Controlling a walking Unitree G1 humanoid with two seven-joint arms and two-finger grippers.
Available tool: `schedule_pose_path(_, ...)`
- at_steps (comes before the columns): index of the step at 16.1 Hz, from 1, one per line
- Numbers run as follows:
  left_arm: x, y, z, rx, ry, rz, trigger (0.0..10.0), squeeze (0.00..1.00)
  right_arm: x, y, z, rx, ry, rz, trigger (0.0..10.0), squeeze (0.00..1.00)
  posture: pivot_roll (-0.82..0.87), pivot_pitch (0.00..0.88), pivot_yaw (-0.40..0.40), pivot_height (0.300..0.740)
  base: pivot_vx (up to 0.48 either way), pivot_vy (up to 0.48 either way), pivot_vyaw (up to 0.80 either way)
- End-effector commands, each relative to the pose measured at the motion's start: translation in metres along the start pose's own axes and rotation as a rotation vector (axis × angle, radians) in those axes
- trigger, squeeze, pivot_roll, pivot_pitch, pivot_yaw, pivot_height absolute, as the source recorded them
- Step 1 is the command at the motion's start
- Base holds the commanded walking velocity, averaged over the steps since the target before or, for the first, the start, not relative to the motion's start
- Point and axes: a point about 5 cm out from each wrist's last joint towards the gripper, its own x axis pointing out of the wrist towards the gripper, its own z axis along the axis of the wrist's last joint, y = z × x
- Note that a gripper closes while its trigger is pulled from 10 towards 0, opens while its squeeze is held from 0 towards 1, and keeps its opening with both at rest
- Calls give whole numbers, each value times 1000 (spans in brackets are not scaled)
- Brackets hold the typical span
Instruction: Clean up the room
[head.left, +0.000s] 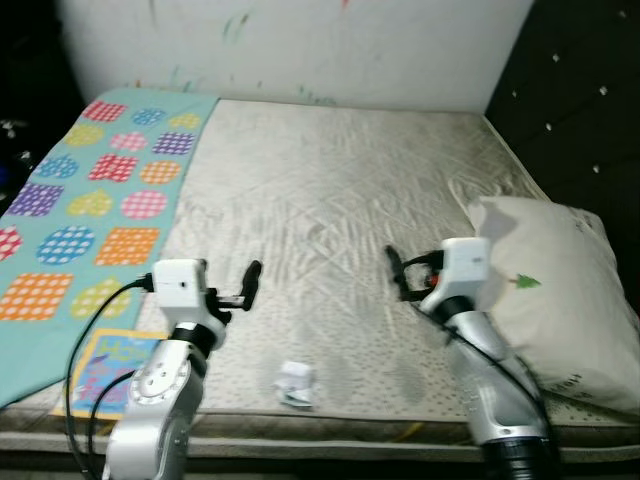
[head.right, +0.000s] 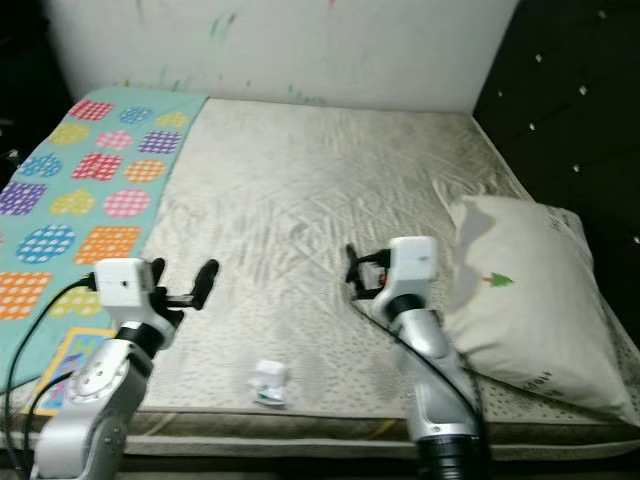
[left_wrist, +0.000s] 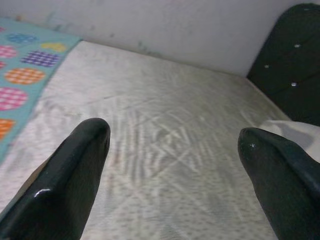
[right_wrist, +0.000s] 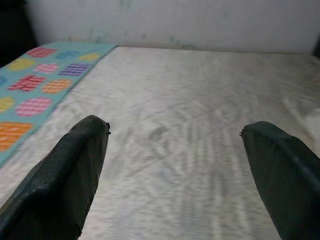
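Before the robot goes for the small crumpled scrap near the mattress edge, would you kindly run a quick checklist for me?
1. Left gripper open and empty: ok.
2. Right gripper open and empty: ok.
3. Crumpled white scrap in plain sight on the mattress, between the arms: ok.
4. Nothing lying on the scrap: ok.
5. Pillow clear of the scrap: ok.
6. What the scrap is made of: cannot tell.

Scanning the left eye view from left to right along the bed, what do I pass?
Patterned teal blanket → left gripper → crumpled white scrap → right gripper → white pillow.
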Motion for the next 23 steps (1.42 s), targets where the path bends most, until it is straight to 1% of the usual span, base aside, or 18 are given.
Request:
schedule_pose_path(1, 1, -1, -1, -4, 10, 1, 10000, 0, -1, -6, 1, -1, 3, -18, 10000, 0, -19, 79, -38, 740, 0, 480, 0)
schedule_pose_path(3, 1, -1, -1, -2, 10, 1, 10000, 0, -1, -7, 1, -1, 2, -19, 10000, 0, -19, 81, -37, 740, 0, 480, 0)
schedule_pose_path(18, 1, 0, -1, -6, 8, 10, 10000, 0, 0, -8, 1, 0, 2, -19, 10000, 0, -19, 79, -41, 740, 0, 0, 0)
schedule_pose_path(21, 1, 0, -1, -6, 11, 9, 10000, 0, 0, -8, 1, 3, 6, -20, 10000, 0, -19, 74, -39, 740, 0, 0, -731)
schedule_pose_path(23, 1, 0, -2, -6, 15, 7, 10000, 0, -1, -8, 1, -2, 1, -17, 10000, 0, -19, 71, -38, 740, 0, 0, 0)
